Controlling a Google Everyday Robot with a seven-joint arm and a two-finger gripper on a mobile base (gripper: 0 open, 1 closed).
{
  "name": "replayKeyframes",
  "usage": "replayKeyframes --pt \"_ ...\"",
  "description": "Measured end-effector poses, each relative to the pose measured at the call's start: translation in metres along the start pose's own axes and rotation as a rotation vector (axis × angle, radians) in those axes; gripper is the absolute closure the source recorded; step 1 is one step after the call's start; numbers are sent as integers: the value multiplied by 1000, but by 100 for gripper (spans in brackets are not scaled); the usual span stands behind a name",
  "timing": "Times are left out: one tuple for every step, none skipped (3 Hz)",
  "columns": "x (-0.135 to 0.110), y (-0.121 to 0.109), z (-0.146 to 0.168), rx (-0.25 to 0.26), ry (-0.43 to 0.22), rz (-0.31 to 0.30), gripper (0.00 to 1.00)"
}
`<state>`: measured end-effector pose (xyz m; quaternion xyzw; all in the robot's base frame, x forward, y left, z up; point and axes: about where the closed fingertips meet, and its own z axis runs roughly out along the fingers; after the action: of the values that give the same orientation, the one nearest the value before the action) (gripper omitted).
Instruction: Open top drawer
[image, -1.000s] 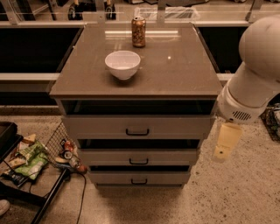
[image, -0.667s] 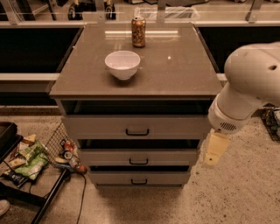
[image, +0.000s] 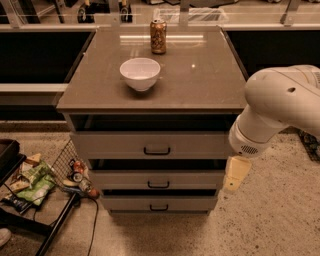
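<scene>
The robot's gripper (image: 234, 176), carrying nothing and its opening impossible to judge, hangs off the cabinet's front corner, apparently lining up on the top drawer (image: 115, 145) above-left, whose handle (image: 157, 150) sits untouched.

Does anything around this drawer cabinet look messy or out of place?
Yes. Left of the cabinet, a wire basket sits tilted near the floor, with cans and snack bags jumbled around it. The bowl and soda can on top stand upright. The tool hangs off the cabinet's right side.
</scene>
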<state>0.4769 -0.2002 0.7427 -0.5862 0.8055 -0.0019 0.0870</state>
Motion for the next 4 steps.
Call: replayKeyframes --pt "-12 -16 23 9 9 -60 0" --pt "-30 -35 51 13 20 -134 0" --pt "-40 -48 71 19 36 -182 0" --pt "-48 -60 78 42 52 -210 0"
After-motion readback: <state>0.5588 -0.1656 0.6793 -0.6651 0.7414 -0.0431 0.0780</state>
